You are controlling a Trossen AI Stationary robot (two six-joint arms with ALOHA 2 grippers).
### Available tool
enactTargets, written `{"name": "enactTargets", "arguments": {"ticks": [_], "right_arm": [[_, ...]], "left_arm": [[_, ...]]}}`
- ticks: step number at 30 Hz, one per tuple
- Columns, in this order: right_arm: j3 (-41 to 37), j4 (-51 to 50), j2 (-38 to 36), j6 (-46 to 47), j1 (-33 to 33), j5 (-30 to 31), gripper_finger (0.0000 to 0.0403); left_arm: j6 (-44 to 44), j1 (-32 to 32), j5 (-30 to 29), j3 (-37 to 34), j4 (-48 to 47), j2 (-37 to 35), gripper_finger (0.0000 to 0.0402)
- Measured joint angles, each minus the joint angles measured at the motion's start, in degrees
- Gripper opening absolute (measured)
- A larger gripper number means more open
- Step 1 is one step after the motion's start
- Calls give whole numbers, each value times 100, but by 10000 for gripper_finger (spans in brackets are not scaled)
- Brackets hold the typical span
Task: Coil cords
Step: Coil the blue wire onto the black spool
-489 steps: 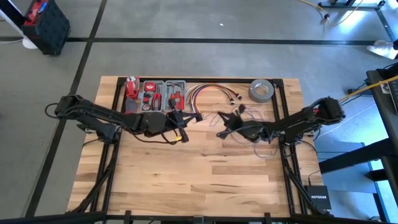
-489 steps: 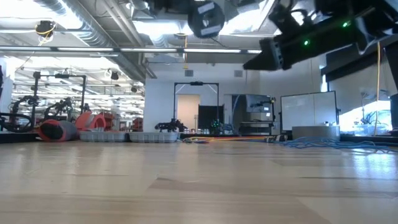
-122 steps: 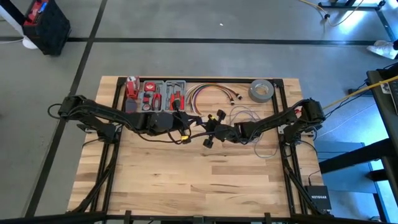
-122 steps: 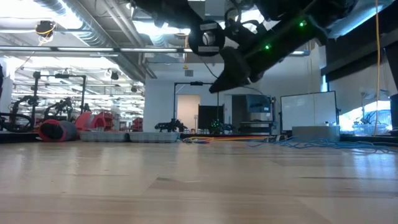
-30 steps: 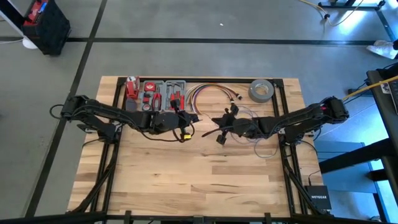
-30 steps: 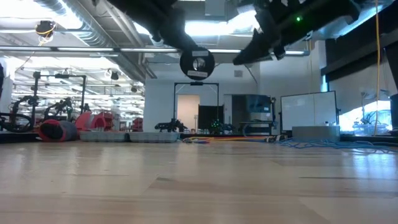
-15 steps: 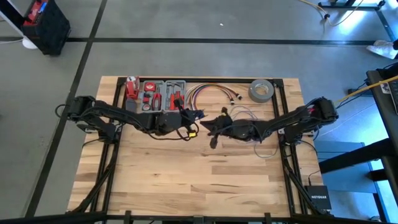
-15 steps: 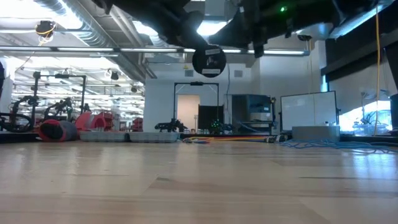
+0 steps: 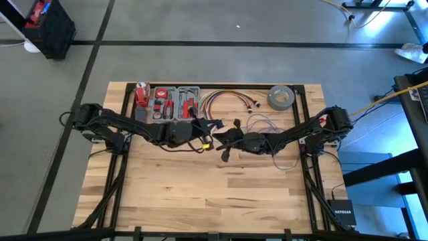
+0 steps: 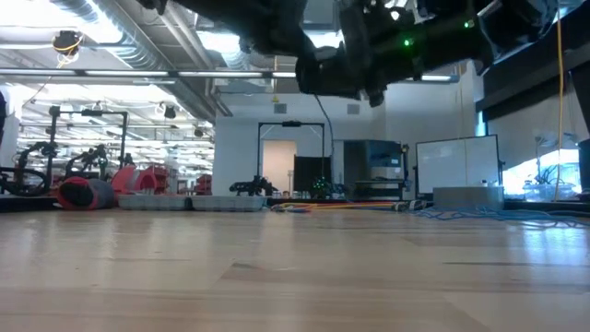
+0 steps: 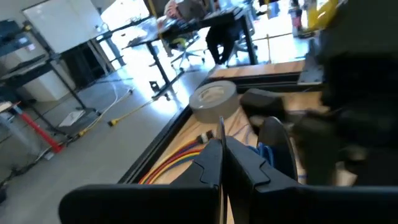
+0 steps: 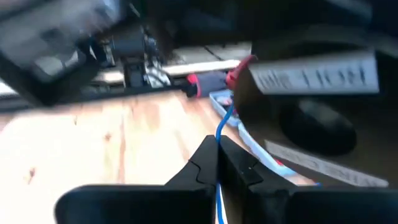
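Both grippers meet above the table's middle, toward its far side. My left gripper [image 9: 212, 127] [image 11: 222, 148] is shut on a thin black cord [image 11: 222, 127]; a dark round disc [image 11: 273, 142] shows just beyond its fingers. My right gripper [image 9: 225, 142] [image 12: 217, 154] is shut on the thin grey-blue wire [image 12: 224, 123]. The rest of that wire lies in loose loops [image 9: 265, 124] on the table under the right arm. In the low view a black strand [image 10: 324, 118] hangs below the two grippers. My left gripper pinches the black cord [image 11: 222, 132] between its two fingers, which point nearly level toward the table's right. The cord sticks out past the fingertips. Its hold is clear of the table. My right gripper pinches the grey-blue wire [image 12: 220, 138] between its two fingers, which point nearly level toward the table's left. The wire runs on past the fingertips, and its other part passes back under the fingers [image 12: 217, 198]. The held part is clear of the table.
At the far edge stand a red and grey tool tray [image 9: 167, 104], a bundle of red, yellow and white cables [image 9: 227, 100] and a grey tape roll [image 9: 281, 98]. Bare wood [image 9: 200, 194] fills the near half of the table.
My right gripper has gone toward the table's left and near side, tipping as it went, and now stands close beside my left gripper. My left gripper has sunk a little and shifted slightly sideways. Both have stayed shut. In the low view the round disc is now hidden behind the grippers.
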Motion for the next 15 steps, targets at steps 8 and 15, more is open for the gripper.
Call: {"name": "enactTargets", "arguments": {"ticks": [8,15], "right_arm": [[17,-788,-13,-531,9,784,7],[15,-928,-44,-677,6,741,11]], "left_arm": [[127,-310,15,-4,-559,-427,0],[-34,-341,17,-4,-1072,-616,0]]}}
